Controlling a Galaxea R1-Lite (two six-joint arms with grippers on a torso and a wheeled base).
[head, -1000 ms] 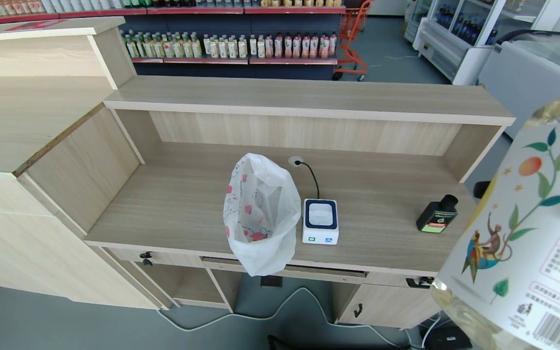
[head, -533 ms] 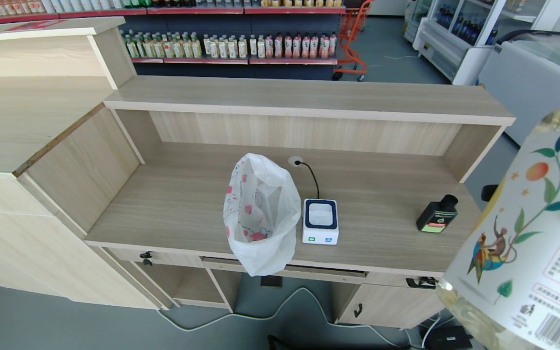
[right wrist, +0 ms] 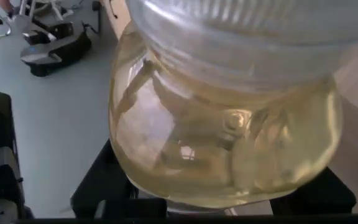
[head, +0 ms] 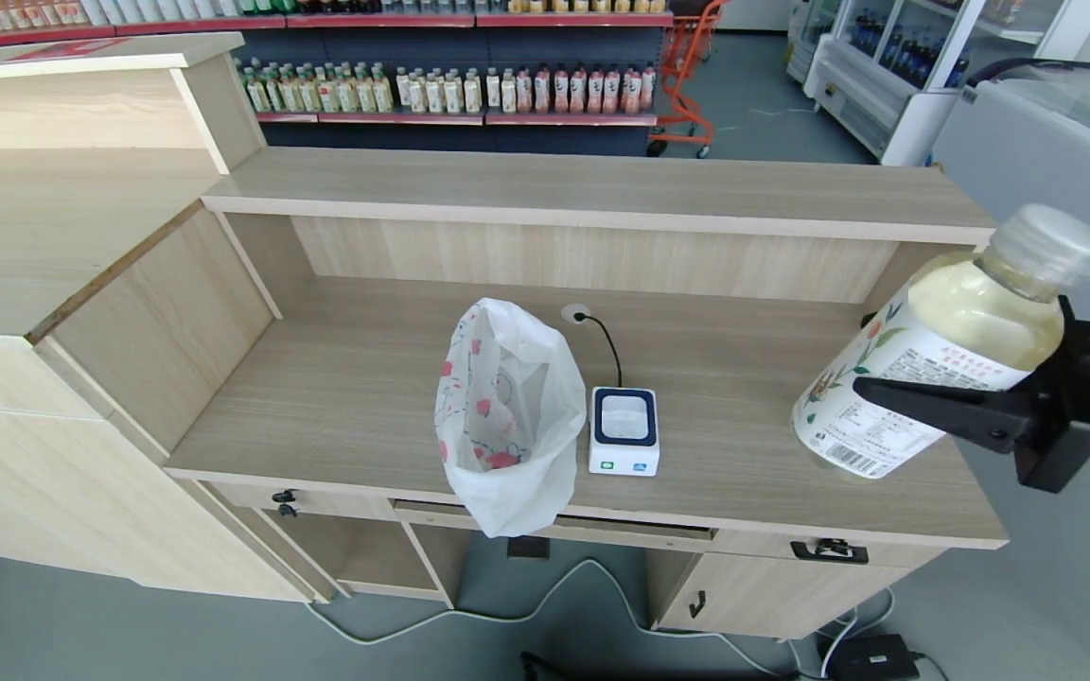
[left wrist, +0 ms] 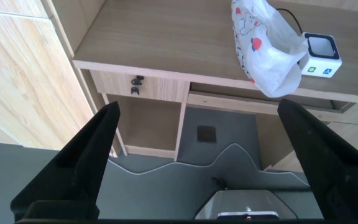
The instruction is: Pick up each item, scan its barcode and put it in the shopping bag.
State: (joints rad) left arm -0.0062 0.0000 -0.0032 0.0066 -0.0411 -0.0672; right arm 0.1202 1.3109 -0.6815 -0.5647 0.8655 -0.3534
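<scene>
Right now we have the clear plastic bottle of pale yellow drink (head: pixel 957 326), with its white printed label and pale screw cap, clamped between the black fingers of our right gripper (head: pixel 871 357). It hangs tilted in the air above the right end of the pale wooden counter (head: pixel 753 378). Its cap points up and away from the counter, and its base is lowered toward the left, over the counter's right part. A barcode shows on the label near the base. In the right wrist view the bottle (right wrist: pixel 229 124) sits close against the gripper's dark body.

At the middle of the counter's front edge stands the white plastic shopping bag with red print (head: pixel 507 416), its mouth open and its bottom sagging over the edge. Just beside it, toward the right end, lies the white square barcode scanner with a dark-framed window (head: pixel 623 430). A black cable (head: pixel 609 345) runs from it toward the back.

Our left gripper (left wrist: pixel 194 168) hangs low in front of the counter's left part with its fingers (left wrist: pixel 79 168) spread wide apart and nothing between them. The bag (left wrist: pixel 263 50) and scanner (left wrist: pixel 322 53) are well apart from it.
</scene>
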